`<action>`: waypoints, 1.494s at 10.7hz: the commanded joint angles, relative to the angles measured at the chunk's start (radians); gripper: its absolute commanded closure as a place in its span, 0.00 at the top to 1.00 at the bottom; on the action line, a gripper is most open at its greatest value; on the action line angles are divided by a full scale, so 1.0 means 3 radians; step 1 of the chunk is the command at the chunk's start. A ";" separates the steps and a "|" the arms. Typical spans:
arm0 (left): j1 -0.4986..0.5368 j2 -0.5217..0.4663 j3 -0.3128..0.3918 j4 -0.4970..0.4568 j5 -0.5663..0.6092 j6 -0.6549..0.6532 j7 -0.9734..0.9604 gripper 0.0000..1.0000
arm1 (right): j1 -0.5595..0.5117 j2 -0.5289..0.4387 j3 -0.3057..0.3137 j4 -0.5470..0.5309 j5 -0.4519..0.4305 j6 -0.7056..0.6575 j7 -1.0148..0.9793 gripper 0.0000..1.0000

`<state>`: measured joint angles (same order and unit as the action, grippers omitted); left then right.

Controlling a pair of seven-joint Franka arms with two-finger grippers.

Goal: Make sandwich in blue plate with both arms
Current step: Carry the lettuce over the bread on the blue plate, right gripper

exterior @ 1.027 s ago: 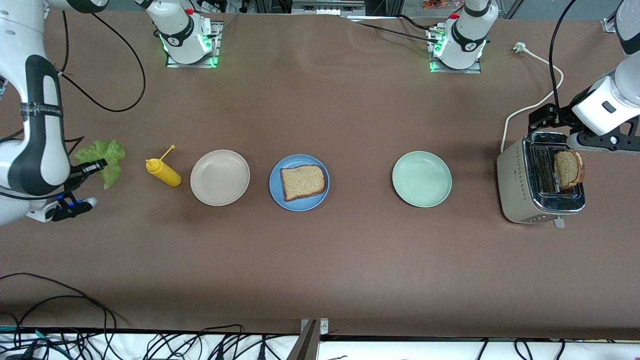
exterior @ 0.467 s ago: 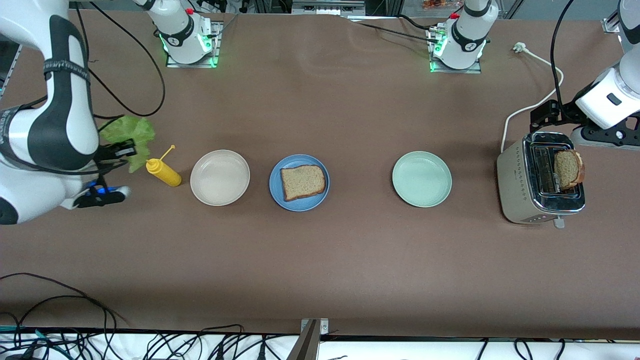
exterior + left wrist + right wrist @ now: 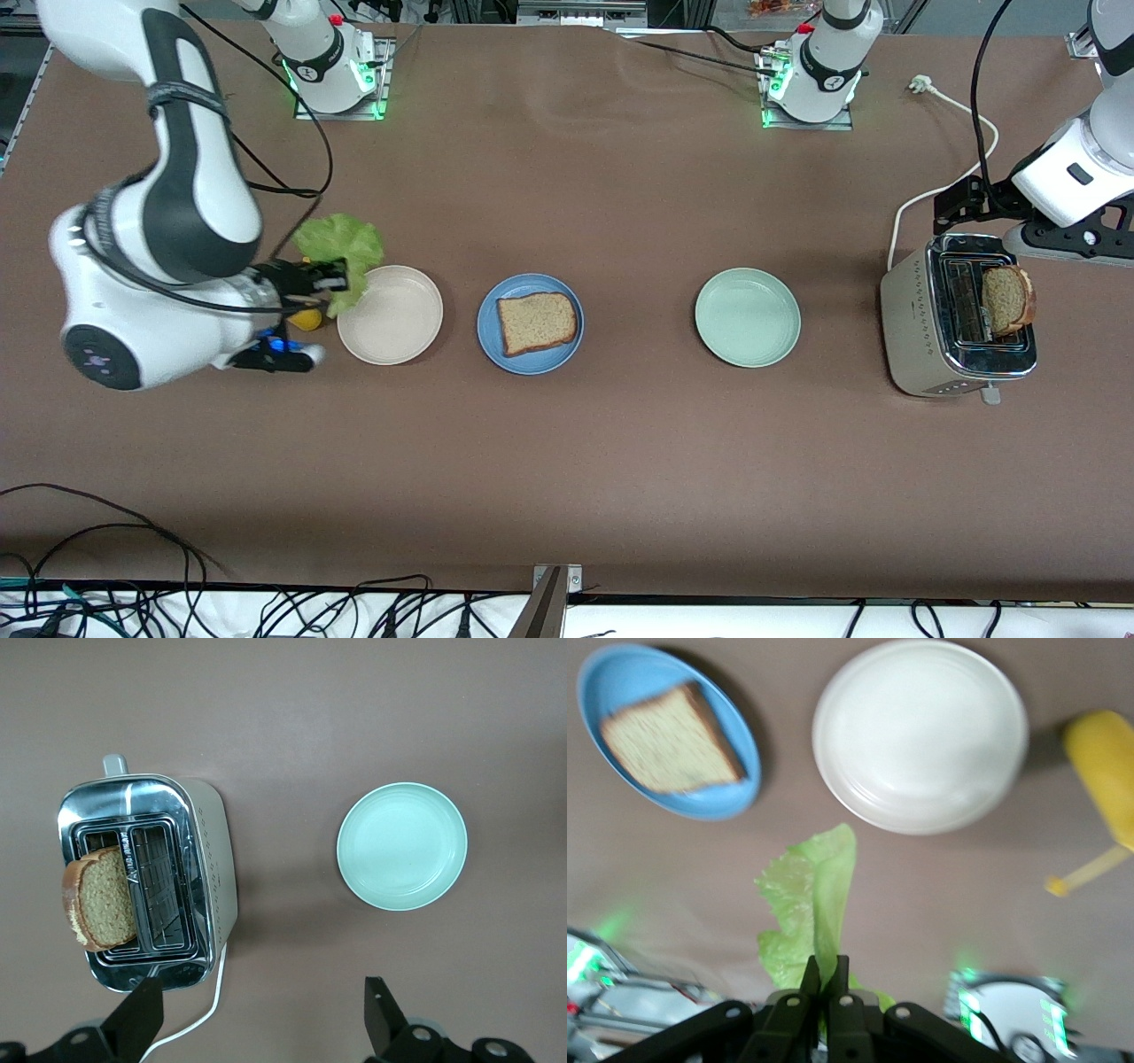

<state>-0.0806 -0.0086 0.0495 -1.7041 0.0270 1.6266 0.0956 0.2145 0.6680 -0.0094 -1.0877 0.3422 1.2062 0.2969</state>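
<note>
The blue plate (image 3: 530, 324) lies mid-table with one brown toast slice (image 3: 536, 322) on it; both show in the right wrist view, the plate (image 3: 620, 678) and the slice (image 3: 669, 742). My right gripper (image 3: 332, 284) is shut on the green lettuce leaf (image 3: 344, 248), up in the air over the rim of the cream-white plate (image 3: 390, 315). The wrist view has the leaf (image 3: 811, 904) pinched between the fingers (image 3: 829, 979). A second toast slice (image 3: 1007, 299) stands in the toaster (image 3: 955, 312). My left gripper (image 3: 262, 1014) hangs open above the table beside the toaster (image 3: 146, 877).
A yellow squeeze bottle (image 3: 1103, 762) lies beside the cream-white plate, mostly hidden under the right arm in the front view. A mint-green plate (image 3: 747, 317) sits between the blue plate and the toaster. The toaster's white cord (image 3: 943, 186) runs toward the left arm's base.
The right arm has carried the lettuce from its end of the table, over the yellow bottle, to the cream-white plate's rim. The left arm has stayed almost still by the toaster.
</note>
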 commanded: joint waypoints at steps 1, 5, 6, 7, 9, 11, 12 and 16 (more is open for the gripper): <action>0.0003 -0.0058 0.0009 0.0025 -0.0049 -0.0038 -0.0002 1.00 | 0.0281 0.0268 -0.0005 -0.0111 0.0331 0.0721 0.0486 0.00; 0.0049 -0.0069 0.0004 0.0025 -0.0299 -0.0043 0.0009 1.00 | 0.0808 0.0631 0.0011 -0.0199 0.0812 0.1755 0.1142 0.00; 0.0049 -0.0069 0.0004 0.0025 -0.0295 -0.0043 0.0009 1.00 | 0.0910 0.0713 0.0011 -0.0204 0.0853 0.1879 0.1147 0.00; 0.0044 -0.0069 -0.0011 0.0025 -0.0279 -0.0043 0.0009 1.00 | 0.0977 0.0790 0.0011 -0.0204 0.0848 0.2012 0.1148 0.00; 0.0044 -0.0069 -0.0027 0.0025 -0.0183 -0.0043 0.0003 1.00 | 0.1018 0.0847 0.0011 -0.0275 0.0803 0.2059 0.1122 0.00; 0.0038 -0.0069 -0.0032 0.0025 -0.0121 -0.0043 0.0003 1.00 | 0.1013 0.0841 0.0006 -0.0291 0.0792 0.2059 0.1117 0.00; 0.0038 -0.0064 -0.0027 0.0025 -0.0121 -0.0043 0.0003 1.00 | 0.1013 0.0841 0.0001 -0.0286 0.0772 0.2059 0.1117 0.00; 0.0008 -0.0063 -0.0022 0.0025 -0.0003 -0.0038 0.0003 1.00 | 0.0978 0.0836 -0.0015 -0.0276 0.0706 0.2084 0.1081 0.64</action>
<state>-0.0752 -0.0186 0.0491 -1.7008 -0.0117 1.6257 0.0949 0.5105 0.9298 -0.0154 -1.1633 0.5696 1.8209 0.6293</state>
